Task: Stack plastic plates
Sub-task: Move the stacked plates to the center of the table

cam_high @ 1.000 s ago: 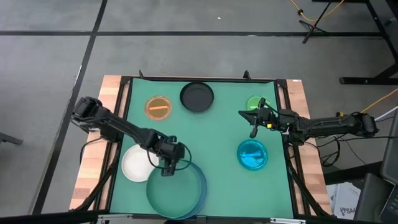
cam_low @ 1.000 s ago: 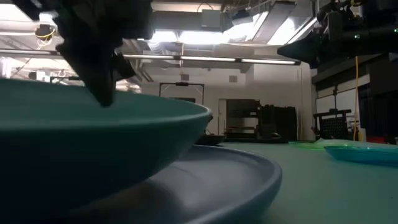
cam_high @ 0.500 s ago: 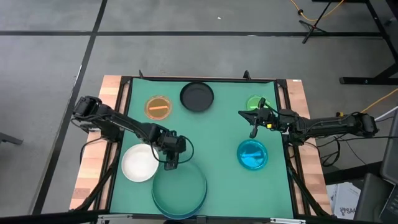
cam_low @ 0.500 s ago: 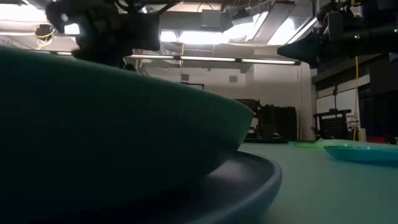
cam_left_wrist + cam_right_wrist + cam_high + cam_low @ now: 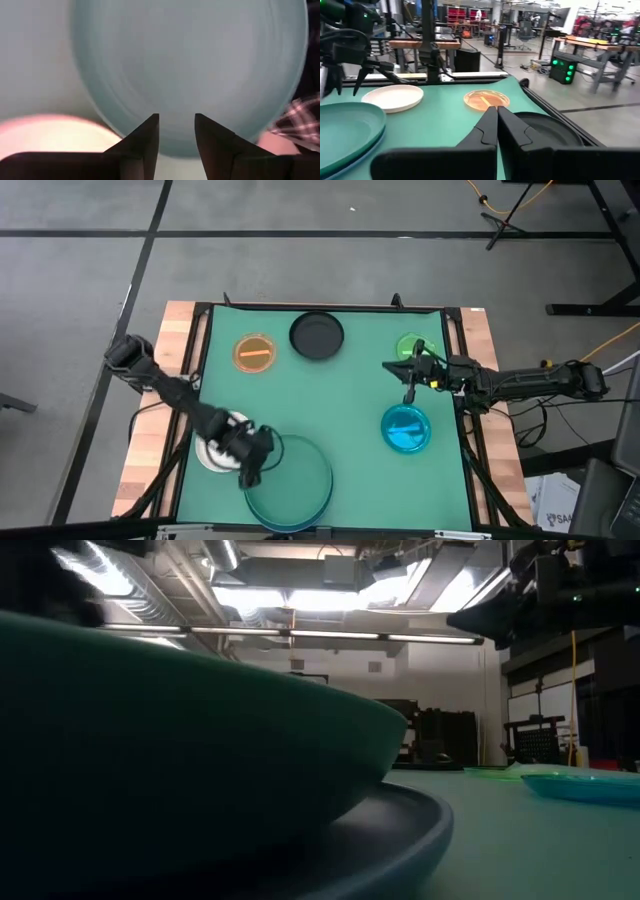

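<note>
Now the left gripper (image 5: pixel 250 470), jaws narrowly parted and empty at lower left between the white plate (image 5: pixel 212 450) and the teal plate (image 5: pixel 290 478), risks nudging either aside.

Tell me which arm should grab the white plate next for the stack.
Left. The left gripper, open, hangs at the white plate, beside the dark teal plate stack. The right gripper, shut, sits across the table between the green plate and cyan plate.
</note>
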`<state>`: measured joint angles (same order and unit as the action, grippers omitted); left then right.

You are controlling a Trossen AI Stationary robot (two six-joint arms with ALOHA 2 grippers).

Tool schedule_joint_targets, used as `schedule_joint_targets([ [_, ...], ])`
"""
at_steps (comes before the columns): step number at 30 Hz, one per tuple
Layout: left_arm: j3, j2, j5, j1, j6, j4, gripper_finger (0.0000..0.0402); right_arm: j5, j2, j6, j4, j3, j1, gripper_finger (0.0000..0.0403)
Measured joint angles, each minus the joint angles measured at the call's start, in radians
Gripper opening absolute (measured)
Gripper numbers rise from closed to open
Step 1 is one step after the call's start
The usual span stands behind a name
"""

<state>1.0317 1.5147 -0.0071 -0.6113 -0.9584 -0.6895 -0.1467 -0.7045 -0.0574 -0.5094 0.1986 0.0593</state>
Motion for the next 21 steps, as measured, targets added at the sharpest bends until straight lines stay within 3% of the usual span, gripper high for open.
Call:
schedule_joint_targets([
  [8, 0.001, 0.004, -0.152, -0.159, -0.223, 0.109, 0.0118, 0.078, 0.0, 0.008, -0.02, 0.0, 0.0, 0.0001],
  [15, 0.001, 0.025, -0.27, -0.252, -0.296, 0.311, 0.0113, 0.241, 0.0, 0.142, -0.02, 0.0, -0.01, 0.0001],
  [18, 0.001, 0.06, -0.289, -0.288, -0.302, 0.386, 0.0111, 0.243, 0.0, 0.167, -0.018, 0.0, -0.077, 0.0001],
  [21, 0.002, 0.099, -0.288, -0.311, -0.342, 0.403, 0.011, 0.166, 0.0, 0.16, -0.021, 0.0, -0.181, 0.0001],
])
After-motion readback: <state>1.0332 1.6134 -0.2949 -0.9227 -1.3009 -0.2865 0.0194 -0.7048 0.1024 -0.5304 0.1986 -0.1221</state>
